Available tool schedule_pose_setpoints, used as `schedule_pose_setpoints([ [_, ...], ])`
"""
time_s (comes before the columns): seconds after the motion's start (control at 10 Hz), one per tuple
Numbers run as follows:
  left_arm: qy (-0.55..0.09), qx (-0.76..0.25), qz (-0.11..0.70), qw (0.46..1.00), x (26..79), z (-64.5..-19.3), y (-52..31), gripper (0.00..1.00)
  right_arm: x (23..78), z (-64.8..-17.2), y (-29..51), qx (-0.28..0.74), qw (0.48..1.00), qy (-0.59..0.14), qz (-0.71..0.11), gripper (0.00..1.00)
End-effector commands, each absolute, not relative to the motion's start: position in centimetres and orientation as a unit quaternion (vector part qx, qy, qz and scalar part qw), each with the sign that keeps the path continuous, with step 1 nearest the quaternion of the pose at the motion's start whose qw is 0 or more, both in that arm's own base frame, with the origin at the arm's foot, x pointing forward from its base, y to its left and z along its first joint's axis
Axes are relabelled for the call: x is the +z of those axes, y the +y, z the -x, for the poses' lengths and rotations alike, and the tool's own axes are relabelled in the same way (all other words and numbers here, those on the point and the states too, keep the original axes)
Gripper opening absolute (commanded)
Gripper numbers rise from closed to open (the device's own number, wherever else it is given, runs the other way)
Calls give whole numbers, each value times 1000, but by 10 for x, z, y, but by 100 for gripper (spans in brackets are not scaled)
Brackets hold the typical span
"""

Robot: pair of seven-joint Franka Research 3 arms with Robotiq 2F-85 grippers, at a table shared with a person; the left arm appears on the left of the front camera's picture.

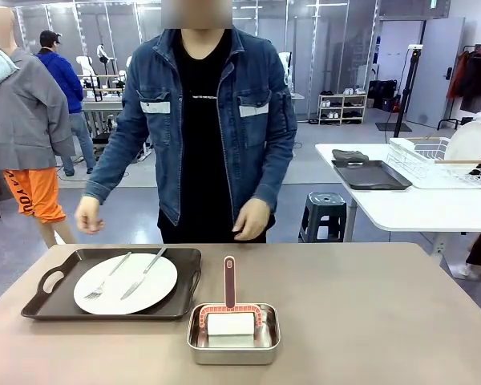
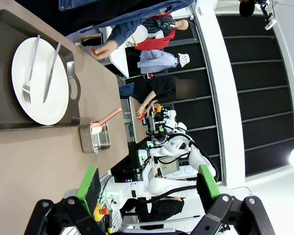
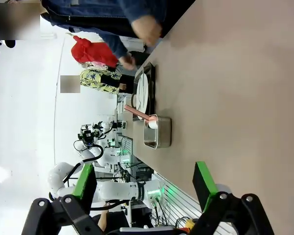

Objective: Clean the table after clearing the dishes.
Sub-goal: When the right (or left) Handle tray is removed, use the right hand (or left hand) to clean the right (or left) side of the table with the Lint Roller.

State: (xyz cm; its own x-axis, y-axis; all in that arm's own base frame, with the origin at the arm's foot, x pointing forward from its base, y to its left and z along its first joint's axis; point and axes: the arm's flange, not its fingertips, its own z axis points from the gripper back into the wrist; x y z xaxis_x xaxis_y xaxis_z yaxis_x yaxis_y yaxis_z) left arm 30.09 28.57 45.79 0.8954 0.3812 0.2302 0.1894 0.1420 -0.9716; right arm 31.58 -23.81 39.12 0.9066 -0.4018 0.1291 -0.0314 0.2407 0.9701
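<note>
On the tan table (image 1: 369, 305) a dark brown handled tray (image 1: 184, 281) holds a white plate (image 1: 156, 285) with a fork (image 1: 106, 279) and knife (image 1: 143, 273). The left wrist view shows the same tray (image 2: 5, 122), plate (image 2: 39, 93), fork (image 2: 29, 66) and knife (image 2: 51, 71) up left of my open left gripper (image 2: 147, 188). My right gripper (image 3: 146, 187) is open too, over bare table (image 3: 245, 98), with the tray and plate (image 3: 142, 93) edge-on far off. Nothing sits between either pair of fingers. A person stands at the far edge, hands (image 1: 251, 218) hanging above the table.
A shiny steel pan (image 1: 232, 337) with a white sponge and a pink-handled scrubber (image 1: 229, 281) stands at front centre, also in the wrist views (image 2: 95, 139) (image 3: 158, 132). A white side table (image 1: 417, 204) holds a dish rack (image 1: 437, 164) and another dark tray (image 1: 369, 174). A stool (image 1: 326, 210) stands beyond.
</note>
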Motion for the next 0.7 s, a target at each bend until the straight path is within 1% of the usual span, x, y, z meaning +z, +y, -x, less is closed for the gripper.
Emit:
schedule_pose_setpoints([
  [0.0, -218, 64, 654, 722, 460, -296, 287, 100, 395, -317, -240, -117, 771, -180, -600, 100],
  [0.6, -218, 64, 654, 722, 460, -296, 287, 100, 395, -317, -240, -117, 771, -180, -600, 100],
])
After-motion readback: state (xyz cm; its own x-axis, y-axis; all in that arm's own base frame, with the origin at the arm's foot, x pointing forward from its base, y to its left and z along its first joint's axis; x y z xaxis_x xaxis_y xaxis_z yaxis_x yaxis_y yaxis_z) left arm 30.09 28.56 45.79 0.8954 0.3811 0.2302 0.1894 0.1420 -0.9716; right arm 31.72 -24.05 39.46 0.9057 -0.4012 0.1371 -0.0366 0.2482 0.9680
